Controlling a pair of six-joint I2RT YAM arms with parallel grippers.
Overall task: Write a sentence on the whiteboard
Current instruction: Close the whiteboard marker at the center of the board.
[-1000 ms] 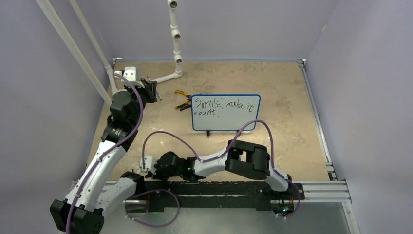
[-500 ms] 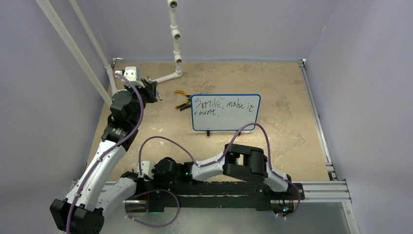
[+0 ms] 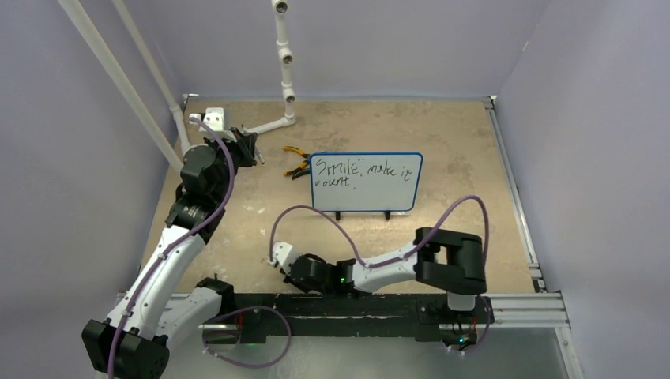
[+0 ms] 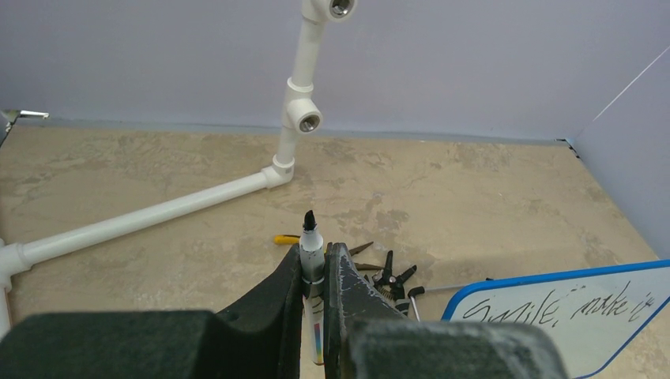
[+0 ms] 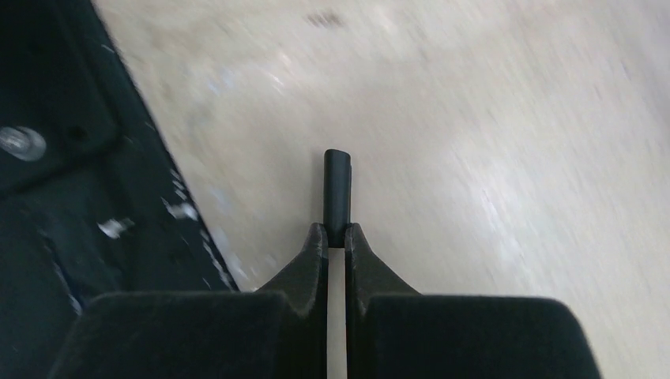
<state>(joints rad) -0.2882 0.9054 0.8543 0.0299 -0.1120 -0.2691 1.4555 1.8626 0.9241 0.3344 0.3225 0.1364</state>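
Swung the right elbow out to the right since a second ago, bringing the right hand (image 3: 278,254) a little inward along the near edge of the worktop (image 3: 466,158). Clamped there on a short black stub (image 5: 337,189), pinched at its base between both fingertips, low over bare worktop just beside the black base rail (image 3: 348,304). Kept the left hand (image 3: 249,147) at the far left corner, closed tight on a marker (image 4: 309,246), black tip sticking out past the fingertips. Left the whiteboard (image 3: 365,181) upright on its two feet mid-worktop, well apart from both hands, bearing the sentence (image 3: 359,171) in two black lines. Near its left edge, yellow-handled pliers (image 3: 295,166); farther back, a white pipe frame (image 3: 283,71).
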